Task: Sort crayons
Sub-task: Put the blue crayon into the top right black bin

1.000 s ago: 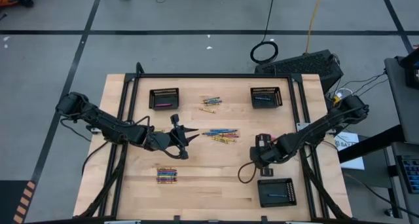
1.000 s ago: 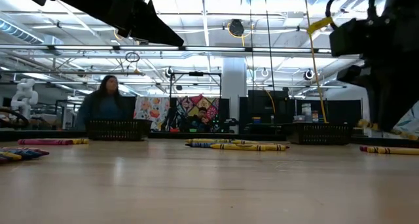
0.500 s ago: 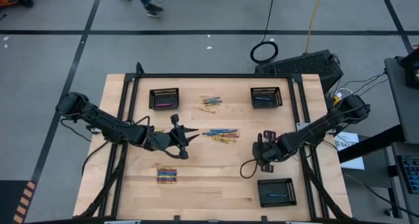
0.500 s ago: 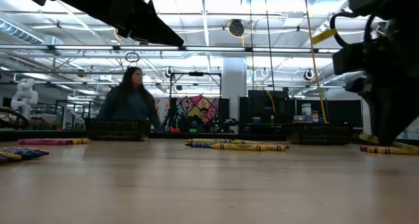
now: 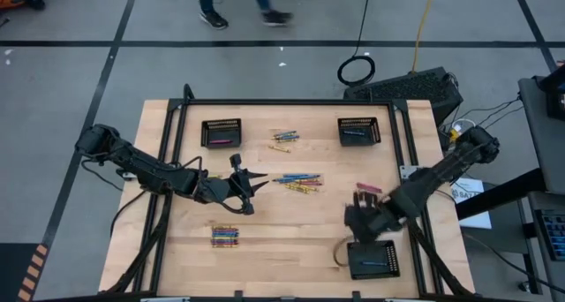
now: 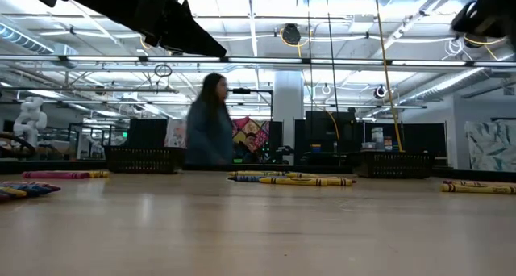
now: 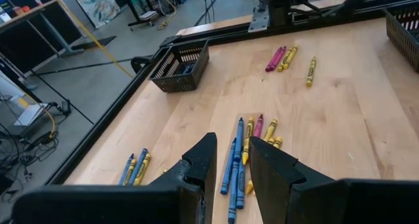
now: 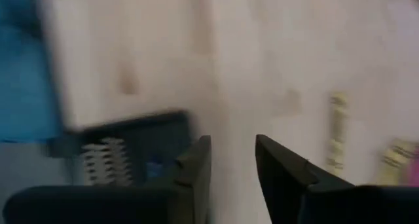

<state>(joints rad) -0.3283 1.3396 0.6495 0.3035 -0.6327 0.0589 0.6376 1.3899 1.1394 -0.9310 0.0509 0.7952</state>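
Two tools hung empty, narrowly parted. Right tool [image 5: 359,219] had swung from the desk's crayons [image 5: 298,182] toward the near basket [image 5: 372,259]. Left tool [image 5: 251,184] waited by the crayons, so probably a pick-up.

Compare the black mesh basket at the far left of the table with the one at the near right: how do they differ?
The far-left black mesh basket holds a pink crayon; the near-right black mesh basket holds a blue one. The far-left basket stands clear of both arms; the right gripper hovers just beside the near-right one. Both are rectangular, upright and nearly empty.
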